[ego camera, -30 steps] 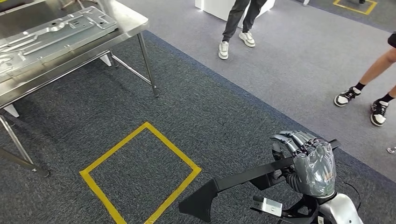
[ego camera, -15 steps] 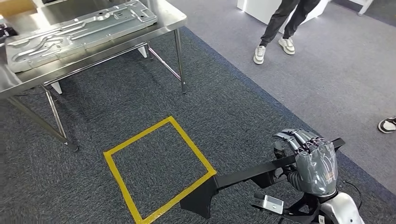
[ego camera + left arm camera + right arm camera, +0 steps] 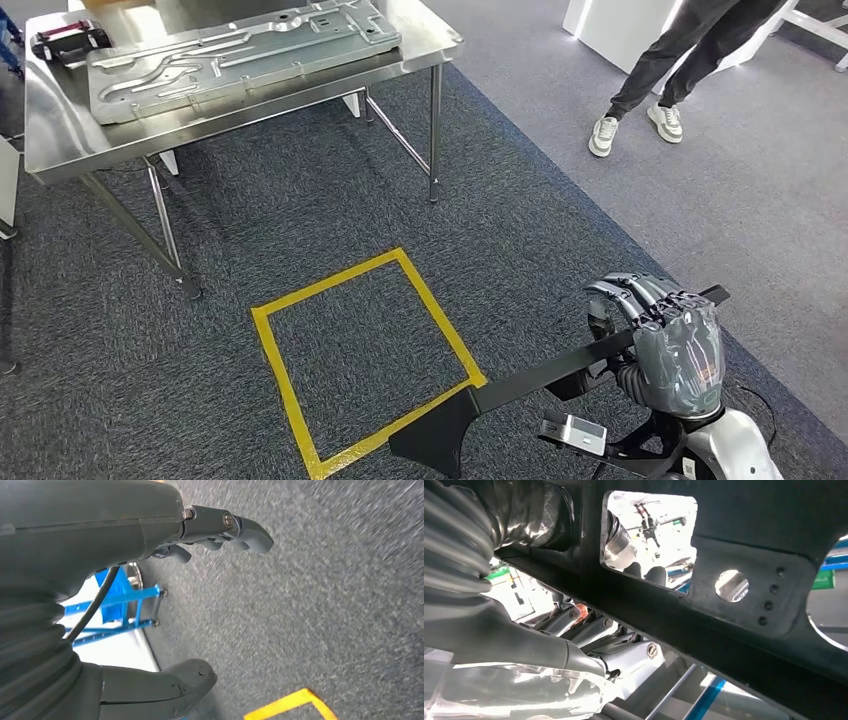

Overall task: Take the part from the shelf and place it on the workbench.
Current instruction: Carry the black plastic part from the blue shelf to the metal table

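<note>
Workbench [image 3: 60, 150] sits up ahead, a steel table on thin legs, with a large stamped metal panel [image 3: 240, 50] lying along its top from near the left end to the right corner, and a small dark red-trimmed object [image 3: 68, 40] by the far left corner. Its near front edge strip is bare steel, which looks like the likeliest landing spot. A yellow taped square [image 3: 360, 360] marks the carpet between robot and bench, probably the standing spot for the put-down. A person's legs [image 3: 660, 70] stand off to the right, well apart from the bench.

Now the part [image 3: 540, 375]: a long, flat black bracket, a narrow bar that widens into an angular plate at its far end. From the wrist, its plate [image 3: 744, 545] shows a rectangular cut-out, a round hole and a row of small holes. It's carried low at the robot's right side, nowhere near the bench yet.

The right hand [image 3: 670, 345] is wrapped around the bar near its close end, fingers [image 3: 630, 295] curled over the top, so the long end juts out to the left, across the robot's front. That one-ended grip could let it sag or swing, I'd say.

The left hand [image 3: 165, 600] hangs over carpet, thumb and fingers apart, holding nothing.
</note>
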Controlling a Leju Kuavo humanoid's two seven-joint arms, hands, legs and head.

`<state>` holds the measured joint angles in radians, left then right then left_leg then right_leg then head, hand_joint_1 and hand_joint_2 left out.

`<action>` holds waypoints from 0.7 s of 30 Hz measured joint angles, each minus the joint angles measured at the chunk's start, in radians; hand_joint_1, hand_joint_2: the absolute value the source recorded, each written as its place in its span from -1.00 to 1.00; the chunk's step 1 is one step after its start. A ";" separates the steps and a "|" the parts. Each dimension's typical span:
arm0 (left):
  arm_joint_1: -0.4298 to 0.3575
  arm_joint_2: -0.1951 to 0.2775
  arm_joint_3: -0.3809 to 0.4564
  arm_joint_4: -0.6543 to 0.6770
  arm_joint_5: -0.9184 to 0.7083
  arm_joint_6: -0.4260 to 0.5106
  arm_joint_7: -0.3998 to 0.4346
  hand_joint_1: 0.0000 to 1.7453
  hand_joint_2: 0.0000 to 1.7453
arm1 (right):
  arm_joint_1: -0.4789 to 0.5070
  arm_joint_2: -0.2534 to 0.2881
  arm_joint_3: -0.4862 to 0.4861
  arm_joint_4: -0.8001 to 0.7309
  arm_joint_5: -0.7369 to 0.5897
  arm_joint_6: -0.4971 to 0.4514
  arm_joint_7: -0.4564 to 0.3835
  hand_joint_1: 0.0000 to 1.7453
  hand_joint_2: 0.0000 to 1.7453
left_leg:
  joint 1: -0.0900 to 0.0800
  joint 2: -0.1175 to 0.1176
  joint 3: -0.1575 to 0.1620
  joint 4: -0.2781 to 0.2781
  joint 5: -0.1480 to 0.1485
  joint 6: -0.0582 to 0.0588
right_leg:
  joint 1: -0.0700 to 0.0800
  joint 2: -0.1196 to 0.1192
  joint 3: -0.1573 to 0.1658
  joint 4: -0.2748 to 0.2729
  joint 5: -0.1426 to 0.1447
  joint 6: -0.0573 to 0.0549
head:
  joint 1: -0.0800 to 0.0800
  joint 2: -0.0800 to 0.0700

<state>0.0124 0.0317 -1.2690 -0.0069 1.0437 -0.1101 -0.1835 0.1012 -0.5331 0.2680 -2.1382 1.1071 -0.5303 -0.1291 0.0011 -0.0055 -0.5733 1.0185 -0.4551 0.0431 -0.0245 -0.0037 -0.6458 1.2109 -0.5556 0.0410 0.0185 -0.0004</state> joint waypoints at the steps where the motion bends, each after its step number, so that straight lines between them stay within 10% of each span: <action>1: 0.000 0.000 0.000 0.000 0.000 0.000 0.000 -1.00 1.00 | -0.001 0.000 -0.001 0.000 0.000 0.001 0.000 1.00 1.00 | 0.000 -0.005 0.002 0.002 -0.002 -0.003 | -0.001 0.002 0.032 -0.073 0.036 -0.001 | 0.000 0.000; 4: 0.001 0.000 0.003 0.000 0.000 -0.001 0.000 -1.00 1.00 | -0.004 0.000 -0.003 0.001 -0.002 0.004 0.000 1.00 1.00 | -0.006 -0.016 -0.001 0.010 -0.012 -0.008 | 0.001 0.005 0.081 -0.190 0.074 -0.009 | 0.000 0.000; 7: 0.002 0.001 0.005 0.000 -0.001 -0.001 0.000 -1.00 1.00 | -0.005 0.001 -0.004 0.001 -0.002 0.007 -0.001 1.00 1.00 | -0.008 -0.016 -0.003 0.010 -0.015 0.008 | 0.004 0.004 0.081 -0.193 0.074 -0.015 | 0.000 0.000; 13: 0.001 0.001 0.006 0.000 -0.004 -0.001 -0.002 -1.00 1.00 | -0.008 0.001 -0.004 0.001 -0.008 0.013 -0.005 1.00 1.00 | -0.006 -0.016 0.000 0.006 -0.011 -0.001 | 0.006 0.004 0.082 -0.193 0.074 -0.023 | 0.000 0.000; 21: 0.000 0.001 0.007 0.000 -0.007 -0.001 -0.005 -1.00 1.00 | -0.019 0.001 -0.004 0.001 -0.011 0.026 -0.008 1.00 1.00 | -0.004 -0.017 0.011 -0.013 -0.012 0.002 | 0.004 0.003 0.087 -0.198 0.069 -0.009 | 0.000 0.000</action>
<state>0.0127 0.0329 -1.2621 -0.0069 1.0365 -0.1115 -0.1885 0.0824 -0.5321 0.2639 -2.1369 1.0959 -0.5040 -0.1367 -0.0033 -0.0223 -0.5618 1.0057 -0.4674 0.0454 -0.0203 -0.0005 -0.5592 1.0128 -0.4868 0.0319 0.0184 -0.0002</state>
